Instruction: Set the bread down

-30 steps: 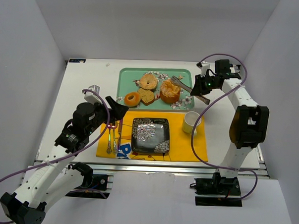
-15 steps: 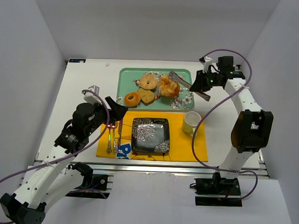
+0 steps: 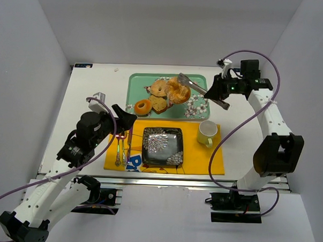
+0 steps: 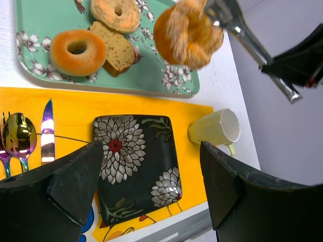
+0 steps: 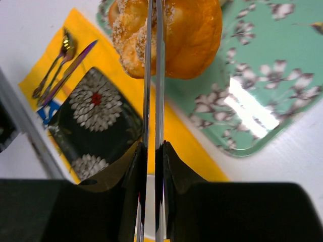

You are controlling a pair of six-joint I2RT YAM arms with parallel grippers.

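**Left claw** [image 3: 127,115]: open, empty, hanging over the left edge of the yellow placemat [image 3: 216,162], above the cutlery [image 3: 123,147].

**Plate** [image 3: 162,145]: black, floral, bare, at the placemat's centre. It is probably where the bread should go.

**Tray** [image 3: 137,81]: teal, behind the placemat. It holds a doughnut [image 3: 143,107], a bread slice [image 3: 158,103] and a bagel [image 3: 159,89].

**Bread** [image 3: 179,92]: a sugared, golden bun, lifted clear above the tray's right half and pinched between the arms of the tongs [image 3: 202,91].

**Right claw** [image 3: 214,94]: closed on the tongs' handle end. It does not touch the bread itself.

**Handling (judged):**
- The bun looks light, soft and compressible. The sugar crust will likely shed and crumble.
- The tong arms are narrow, smooth metal. The right wrist view shows them running close together down the bun's middle, so the bun may pivot or slip.
- Grip across the thickest part, with only enough squeeze to dent the crumb slightly.
- Carry level and lower onto the surface before releasing.

**Cup** [image 3: 206,132]: pale, at the placemat's right side, near the carry path.
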